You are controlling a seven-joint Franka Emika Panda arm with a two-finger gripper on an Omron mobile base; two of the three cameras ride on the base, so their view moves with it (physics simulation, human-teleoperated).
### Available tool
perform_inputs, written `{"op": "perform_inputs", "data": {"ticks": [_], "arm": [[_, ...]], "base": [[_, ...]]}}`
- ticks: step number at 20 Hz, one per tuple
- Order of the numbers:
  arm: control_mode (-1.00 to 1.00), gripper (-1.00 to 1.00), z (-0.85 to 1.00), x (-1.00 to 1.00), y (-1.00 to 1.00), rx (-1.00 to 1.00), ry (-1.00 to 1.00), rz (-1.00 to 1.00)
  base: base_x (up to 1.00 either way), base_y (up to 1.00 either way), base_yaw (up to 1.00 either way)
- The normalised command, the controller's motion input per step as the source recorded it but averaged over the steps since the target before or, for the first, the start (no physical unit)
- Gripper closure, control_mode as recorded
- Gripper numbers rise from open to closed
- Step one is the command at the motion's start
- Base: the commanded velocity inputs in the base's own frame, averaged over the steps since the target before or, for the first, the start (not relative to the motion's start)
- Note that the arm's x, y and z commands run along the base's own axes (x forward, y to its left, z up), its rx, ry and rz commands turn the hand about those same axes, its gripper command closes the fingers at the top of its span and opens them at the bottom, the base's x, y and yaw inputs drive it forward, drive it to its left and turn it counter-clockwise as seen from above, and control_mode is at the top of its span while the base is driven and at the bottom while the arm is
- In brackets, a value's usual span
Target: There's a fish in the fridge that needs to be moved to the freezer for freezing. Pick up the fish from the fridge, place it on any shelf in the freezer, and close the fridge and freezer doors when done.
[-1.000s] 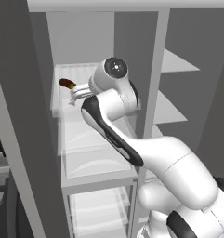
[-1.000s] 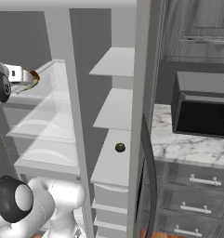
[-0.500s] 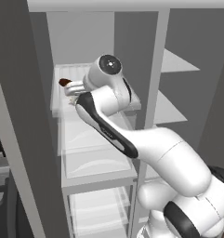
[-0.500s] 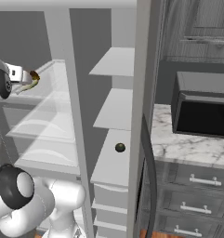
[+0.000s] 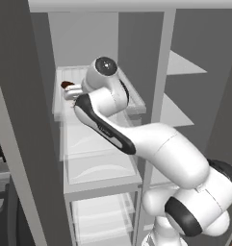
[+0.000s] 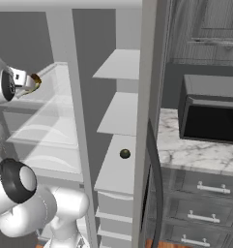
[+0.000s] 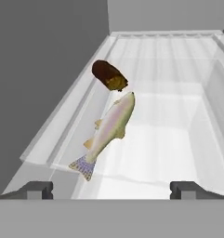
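In the hand view the fish [image 7: 108, 132], cream-white with a speckled tail, lies slanted on the fridge's [image 5: 88, 144] clear ribbed glass shelf [image 7: 178, 135], its head touching a dark reddish-brown lump [image 7: 109, 75]. My gripper [image 7: 111, 190] is open, hovering just short of the tail, with nothing between the fingertips [image 7: 36, 189]. From the left base view the arm reaches into the top glass shelf [image 5: 136, 103]; the gripper [image 5: 69, 92] sits beside the lump [image 5: 66, 85], and the fish is hidden behind the hand. The freezer's solid shelf [image 5: 182, 65] is to the right.
Both doors stand open: the fridge door [image 5: 16, 125] at the left, the freezer door's edge [image 6: 146, 121] at the right. A small dark ball [image 6: 124, 154] rests on a lower freezer shelf [image 6: 115, 169]. A black microwave [image 6: 210, 114] stands on the marble counter [image 6: 185, 152].
The arm has swung the hand a little left and deeper over the glass shelf. Fish and lump have stayed put.
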Motion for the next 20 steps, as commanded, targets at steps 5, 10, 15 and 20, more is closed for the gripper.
{"op": "perform_inputs", "data": {"ticks": [5,10,15,20], "arm": [[-1.00,-1.00,-0.08,0.25,0.17,0.00,0.15,-0.01],[-1.00,-1.00,-0.19,0.34,0.18,-0.01,0.11,-0.03],[-1.00,-1.00,-0.11,0.20,0.23,0.00,0.00,-0.02],[-1.00,-1.00,-0.28,0.29,0.06,0.00,0.02,0.00]], "base": [[0.00,0.00,0.00],[0.00,0.00,0.00],[0.00,0.00,0.00],[0.00,0.00,0.00]]}}
